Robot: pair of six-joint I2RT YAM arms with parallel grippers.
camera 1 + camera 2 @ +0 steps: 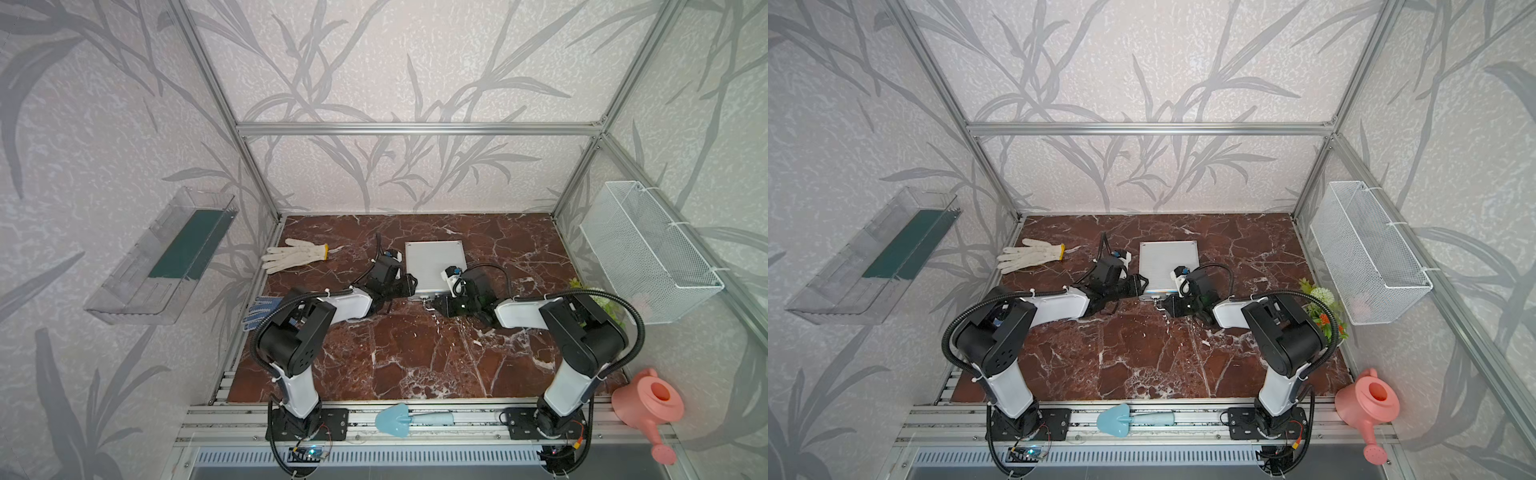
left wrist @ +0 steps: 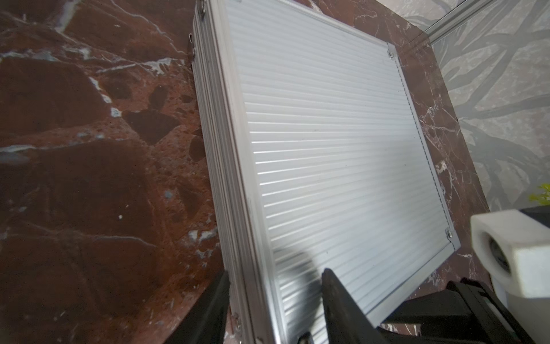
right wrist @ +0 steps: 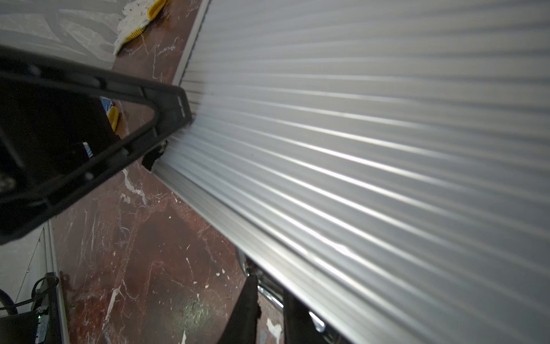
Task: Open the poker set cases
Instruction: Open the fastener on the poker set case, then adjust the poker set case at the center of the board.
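Note:
The poker set case [image 1: 432,262] [image 1: 1167,262] is a flat silver ribbed aluminium case. It lies shut on the brown marble table [image 1: 415,353]. My left gripper [image 2: 275,271] [image 1: 409,286] clamps the case's near left corner, with one finger on the ribbed lid [image 2: 336,292] and the other against the side wall [image 2: 218,297]. My right gripper [image 3: 268,286] [image 1: 432,305] is at the case's front edge. Its fingers are drawn close around the chrome handle [image 3: 275,299]. The latches are hidden.
A white glove [image 1: 293,254] lies at the back left, and a blue dotted glove [image 1: 259,311] sits under the left arm. A plant [image 1: 1320,303] and a wire basket [image 1: 648,253] are on the right. A blue trowel [image 1: 399,419] and a pink watering can [image 1: 648,403] sit at the front rail.

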